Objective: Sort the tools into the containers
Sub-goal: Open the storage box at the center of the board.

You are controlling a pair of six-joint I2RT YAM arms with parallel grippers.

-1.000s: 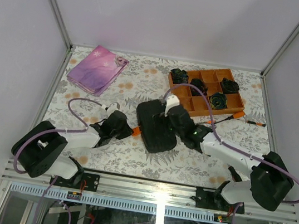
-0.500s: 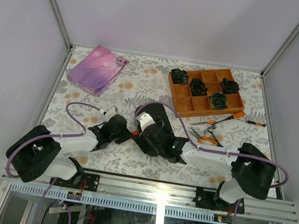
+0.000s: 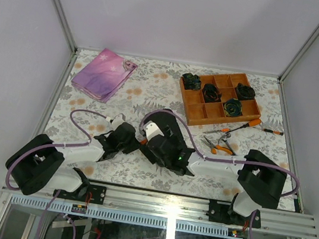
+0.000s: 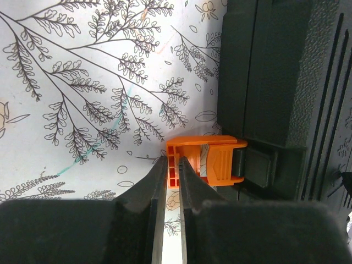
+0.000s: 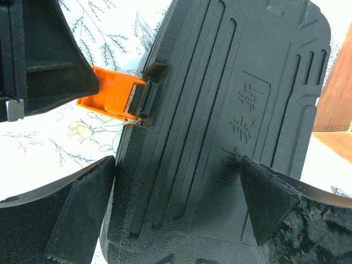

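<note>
Floral tablecloth (image 3: 140,171) carries your black oblong moulded tool case (image 5: 220,137) near its centre, lid shut. Your left gripper (image 4: 172,176) stays clenched on the case's orange plastic pull tab (image 4: 206,162), at the case's 9 o'clock side. Since a second ago your right gripper (image 5: 176,162) has swung from the case's 1 o'clock corner down over the lid, jaws spread wide, grasping nothing. That uncovered the orange-and-black-handled pliers (image 3: 221,145), lying loose at the case's 3 o'clock, with slim orange-handled screwdrivers (image 3: 248,123) just beyond them.
</note>
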